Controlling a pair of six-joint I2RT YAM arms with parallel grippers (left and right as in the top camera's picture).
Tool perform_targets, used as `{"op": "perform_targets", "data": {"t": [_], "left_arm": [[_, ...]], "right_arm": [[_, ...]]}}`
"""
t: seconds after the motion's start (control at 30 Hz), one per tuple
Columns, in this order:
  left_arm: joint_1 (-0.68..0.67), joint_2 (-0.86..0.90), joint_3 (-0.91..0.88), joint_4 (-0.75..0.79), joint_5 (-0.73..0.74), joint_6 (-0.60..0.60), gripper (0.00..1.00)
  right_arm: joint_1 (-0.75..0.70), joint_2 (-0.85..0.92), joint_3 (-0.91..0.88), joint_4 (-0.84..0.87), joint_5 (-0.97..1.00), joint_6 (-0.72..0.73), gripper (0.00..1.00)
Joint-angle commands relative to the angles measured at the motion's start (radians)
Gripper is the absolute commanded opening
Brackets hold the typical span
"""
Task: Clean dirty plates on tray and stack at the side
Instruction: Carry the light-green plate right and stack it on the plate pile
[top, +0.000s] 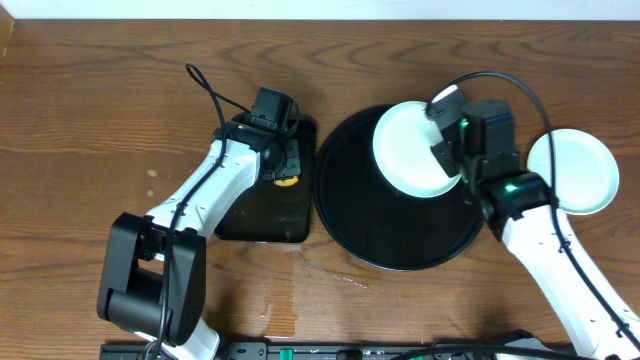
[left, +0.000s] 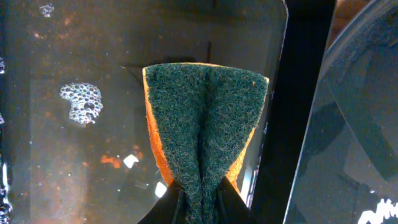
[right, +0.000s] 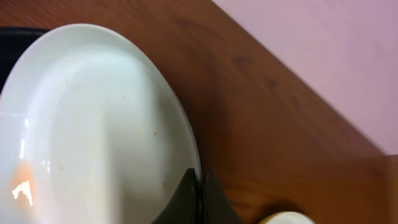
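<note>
My right gripper (top: 452, 150) is shut on the rim of a pale mint-blue plate (top: 412, 148) and holds it over the far right part of the large round black tray (top: 385, 235). In the right wrist view the plate (right: 93, 124) fills the left side, with faint orange specks and a smear; the fingers (right: 200, 186) pinch its edge. A second mint-blue plate (top: 572, 172) lies on the table right of the tray. My left gripper (top: 283, 165) is shut on a green and orange sponge (left: 205, 130) over the small rectangular black tray (top: 265, 215). The second plate shows only as a pale edge (right: 286, 218) in the right wrist view.
The rectangular tray (left: 74, 143) holds wet film, soap foam (left: 83, 102) and orange specks. The round tray's rim (left: 360, 124) lies just right of it. The wooden table (top: 90, 120) stretches left and far. A pale wall (right: 336, 56) rises behind the table.
</note>
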Motion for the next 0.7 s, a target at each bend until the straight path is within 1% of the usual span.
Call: {"op": "perform_targets", "data": {"t": [0.0, 0.13, 0.6, 0.67], "left_arm": [[0.006, 0.0, -0.005, 0.0, -0.009, 0.017, 0.15], [0.006, 0.0, -0.005, 0.0, -0.009, 0.017, 0.15], [0.006, 0.0, -0.005, 0.0, -0.008, 0.016, 0.15], [0.006, 0.0, -0.005, 0.0, -0.009, 0.016, 0.16]], "right_arm": [[0.055, -0.021, 0.002, 0.021, 0.18, -0.038, 0.01], [0.089, -0.021, 0.002, 0.05, 0.243, -0.038, 0.01], [0.09, -0.021, 0.002, 0.073, 0.289, -0.047, 0.01], [0.086, -0.021, 0.002, 0.074, 0.29, 0.007, 0.01]]}}
